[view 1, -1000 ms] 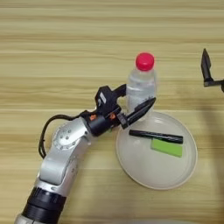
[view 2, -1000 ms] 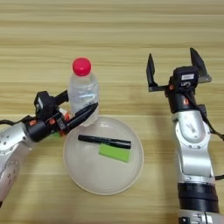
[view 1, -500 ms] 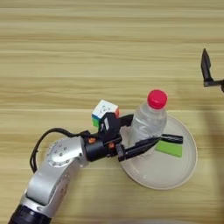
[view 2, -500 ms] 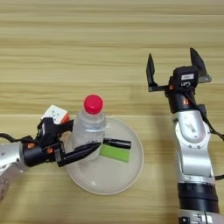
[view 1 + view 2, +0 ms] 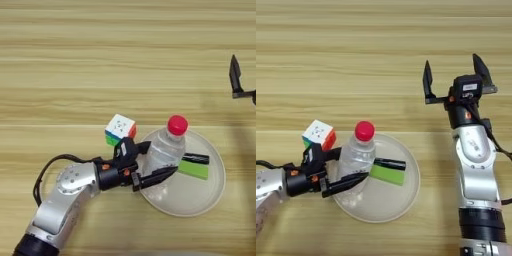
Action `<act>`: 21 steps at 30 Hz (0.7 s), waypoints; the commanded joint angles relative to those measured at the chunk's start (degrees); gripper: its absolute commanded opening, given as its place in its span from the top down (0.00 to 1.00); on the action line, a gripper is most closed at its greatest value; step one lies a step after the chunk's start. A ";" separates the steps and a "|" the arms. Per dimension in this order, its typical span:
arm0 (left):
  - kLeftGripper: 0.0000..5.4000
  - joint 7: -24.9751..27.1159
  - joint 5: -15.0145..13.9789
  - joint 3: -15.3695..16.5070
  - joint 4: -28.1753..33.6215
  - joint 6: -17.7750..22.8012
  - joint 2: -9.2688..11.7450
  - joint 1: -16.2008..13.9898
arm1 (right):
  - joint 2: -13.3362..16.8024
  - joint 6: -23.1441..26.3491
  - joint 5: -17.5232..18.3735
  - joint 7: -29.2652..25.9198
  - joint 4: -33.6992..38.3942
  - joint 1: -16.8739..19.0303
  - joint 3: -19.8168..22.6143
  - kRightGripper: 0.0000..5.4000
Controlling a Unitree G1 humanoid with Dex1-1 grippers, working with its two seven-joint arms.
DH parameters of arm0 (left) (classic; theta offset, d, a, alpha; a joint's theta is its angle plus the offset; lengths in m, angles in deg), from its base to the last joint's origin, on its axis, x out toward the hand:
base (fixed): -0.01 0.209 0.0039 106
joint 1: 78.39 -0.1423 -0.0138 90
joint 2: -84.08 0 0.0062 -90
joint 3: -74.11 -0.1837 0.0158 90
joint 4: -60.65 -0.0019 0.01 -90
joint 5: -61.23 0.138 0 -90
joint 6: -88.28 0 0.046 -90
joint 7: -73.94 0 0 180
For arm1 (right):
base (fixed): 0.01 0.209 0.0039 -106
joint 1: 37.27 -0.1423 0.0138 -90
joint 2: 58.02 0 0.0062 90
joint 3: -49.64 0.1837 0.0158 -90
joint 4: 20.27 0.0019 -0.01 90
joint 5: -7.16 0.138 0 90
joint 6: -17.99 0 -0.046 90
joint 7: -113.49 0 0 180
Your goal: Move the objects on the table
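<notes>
Nearest, the left gripper (image 5: 152, 165) is clamped around the lower body of the clear bottle (image 5: 165, 150), one black finger on its near side and the other on its far side. The bottle stands upright, red cap up, on the left part of the round cream plate (image 5: 205, 200). A second ago it was held in the air just beyond the plate's far rim; half a second ago it was already over the rim, and now it sits deeper on the plate. So the bottle has been carried toward the robot and looks set down, or nearly so; letting go seems the next step.

On the plate to the right of the bottle lie a black marker (image 5: 195, 158) and a green block (image 5: 192, 170), unmoved. Just beyond the left gripper, the puzzle cube (image 5: 120, 129) rests on the wood, uncovered now that arm and bottle have come nearer.

Farther right, the right gripper (image 5: 455, 78) hangs above the table, fingers spread wide and empty, as before.
</notes>
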 commanded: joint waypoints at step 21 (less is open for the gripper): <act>0.29 -0.36 -0.20 -0.14 -0.06 -2.30 -2.36 0.71 | 0.21 0.37 -0.25 -0.05 -0.11 -0.59 -0.07 0.00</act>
